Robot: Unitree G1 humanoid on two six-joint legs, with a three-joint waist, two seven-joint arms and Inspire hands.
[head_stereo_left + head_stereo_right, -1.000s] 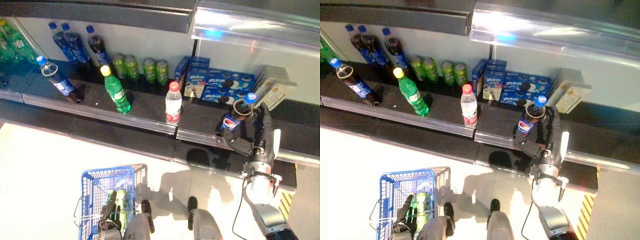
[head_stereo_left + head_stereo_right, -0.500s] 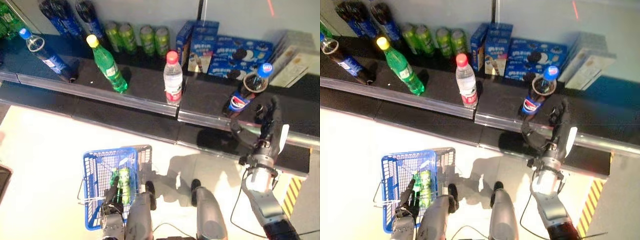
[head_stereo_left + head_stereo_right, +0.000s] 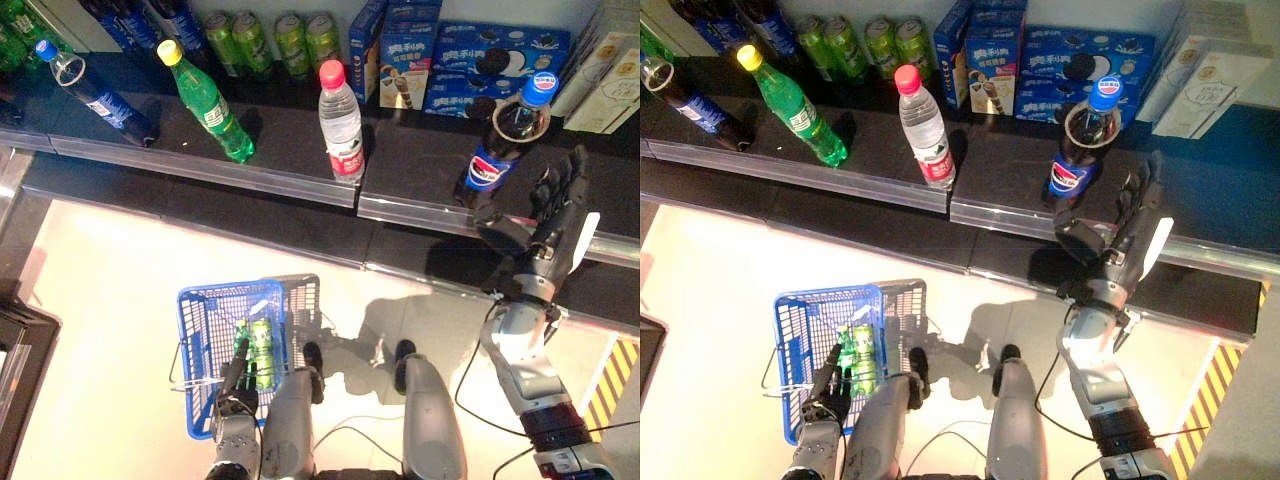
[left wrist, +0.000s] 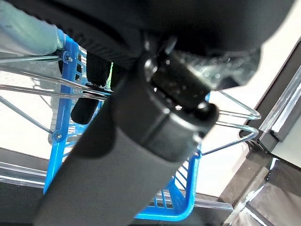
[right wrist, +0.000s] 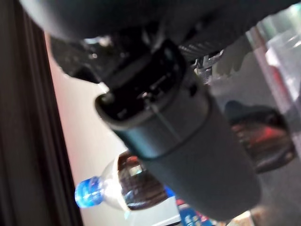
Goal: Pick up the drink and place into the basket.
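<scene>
**Inspector A:** Where does the drink stand?

**Inspector B:** The dark cola bottle with a blue cap and blue label (image 3: 503,143) stands upright on the black shelf (image 3: 300,175), near its front rail. It is not in the blue plastic basket with wire handles (image 3: 212,330).

**Inspector A:** And the right hand?

**Inspector B:** The right hand (image 3: 553,215) is raised just beside the bottle, on its right. The fingers are spread and fairly straight, and the thumb reaches toward the bottle's base. It holds nothing; I see a gap between fingers and bottle.

**Inspector A:** The left hand?

**Inspector B:** The left hand (image 3: 828,402) is low at the basket's near end, curled round the wire handle. The basket hangs above the pale floor (image 3: 110,290), with two green cans (image 3: 252,352) inside.

**Inspector A:** Other stock?

**Inspector B:** A clear water bottle with a red cap (image 3: 340,122), a green soda bottle with a yellow cap (image 3: 208,102), blue biscuit boxes (image 3: 470,60) behind the cola
</scene>
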